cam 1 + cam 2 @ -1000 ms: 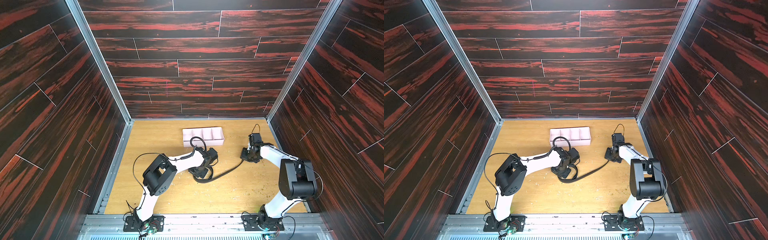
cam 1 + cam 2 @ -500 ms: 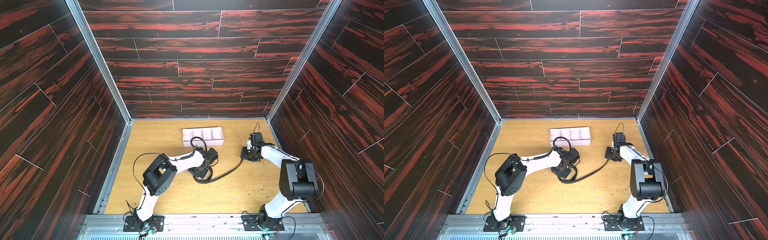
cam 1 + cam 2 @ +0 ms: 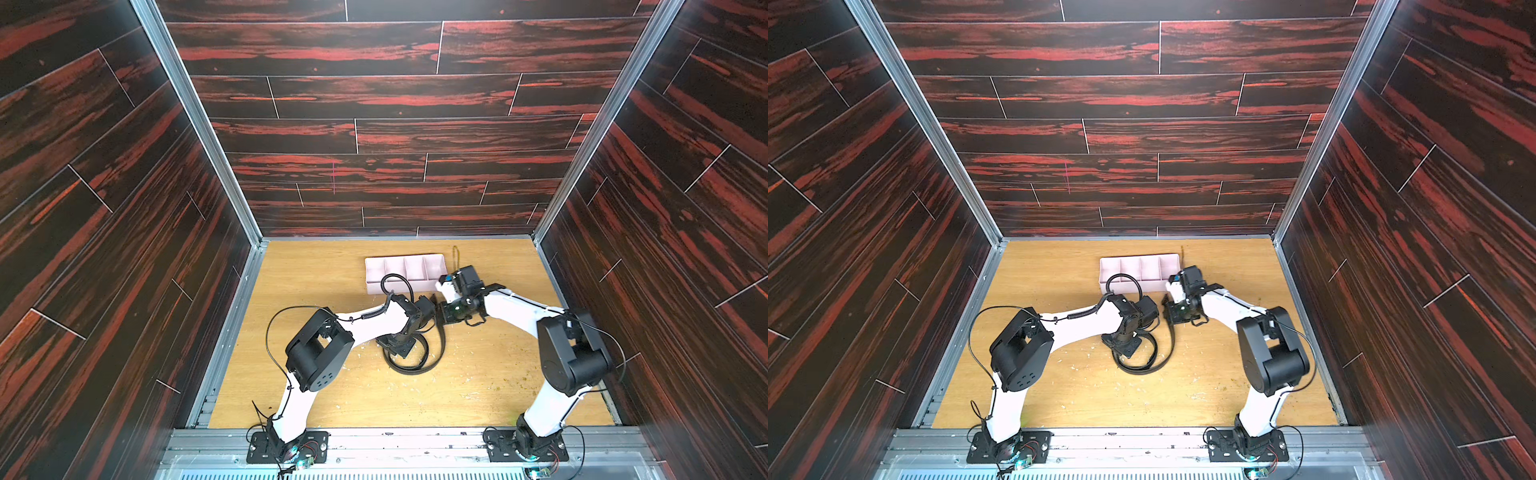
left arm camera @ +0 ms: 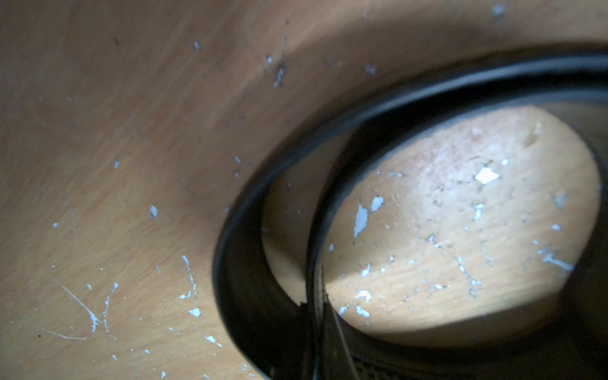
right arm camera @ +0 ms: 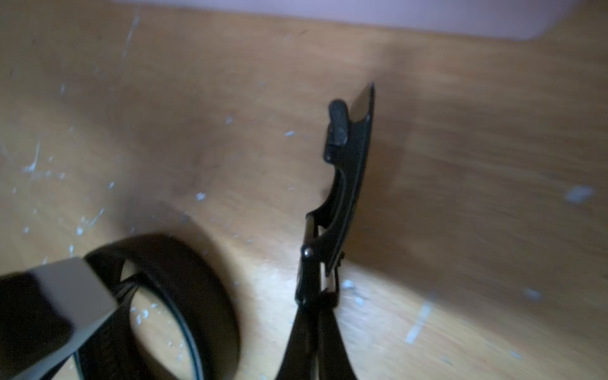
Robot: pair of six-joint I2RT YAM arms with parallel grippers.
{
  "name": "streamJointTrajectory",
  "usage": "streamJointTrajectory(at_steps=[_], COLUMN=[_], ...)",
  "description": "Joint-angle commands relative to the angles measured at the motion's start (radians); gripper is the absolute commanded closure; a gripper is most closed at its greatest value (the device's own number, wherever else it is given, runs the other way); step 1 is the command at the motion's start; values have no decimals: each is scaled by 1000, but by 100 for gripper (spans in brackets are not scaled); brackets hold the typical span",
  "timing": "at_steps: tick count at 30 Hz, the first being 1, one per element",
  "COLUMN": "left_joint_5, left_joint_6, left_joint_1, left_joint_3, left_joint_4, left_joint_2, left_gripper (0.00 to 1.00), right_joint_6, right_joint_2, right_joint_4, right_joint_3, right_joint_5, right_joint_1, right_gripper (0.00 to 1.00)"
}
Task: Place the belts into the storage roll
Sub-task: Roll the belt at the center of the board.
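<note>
Now that the right gripper [image 3: 445,311] has swung in beside the left gripper [image 3: 399,345], both clamped on the belt [image 3: 411,371], the strap slackens into a loose coil on the table [image 3: 340,390] (buckle [image 5: 342,184] end in the right's grip), near the storage roll [image 3: 415,269]. That likely readies it for rolling up; all four compartments are empty.

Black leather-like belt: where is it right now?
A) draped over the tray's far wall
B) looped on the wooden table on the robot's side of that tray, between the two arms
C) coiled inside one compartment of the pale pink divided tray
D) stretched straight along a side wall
B: in both top views the black leather-like belt curls in a loop on the wooden table, short of the pale pink divided tray.
</note>
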Motion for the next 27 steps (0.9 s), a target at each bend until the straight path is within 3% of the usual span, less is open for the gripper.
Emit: streamJointTrajectory(at_steps=[1, 6, 13, 15, 18, 23, 27], left_joint_5=[10, 22, 25, 26, 29, 39, 46], left_joint_6=[14, 14, 12, 12, 8, -8, -19], left_joint_1=[-1, 0, -1, 0, -1, 0, 0], left_joint_3=[-3, -2, 6, 11, 9, -1, -6], left_joint_4=[-44, -38, -40, -45, -41, -26, -15], left_joint_2=[-15, -9, -11, -9, -15, -21, -22], left_gripper=[100, 100, 100, 100, 100, 100, 100], right_joint_6=[-30, -9, 88, 128, 190, 274, 393], right_joint_2=[37, 76, -22, -60, -129, -223, -289], right_joint_4=[-6, 1, 79, 77, 89, 101, 132], right_joint_3=[57, 84, 9, -19, -93, -228, -309], right_joint_5=[-72, -108, -104, -88, -78, -52, 63], right_joint_1=[23, 43, 41, 41, 41, 57, 137], right_gripper=[100, 90, 39, 31, 25, 23, 23])
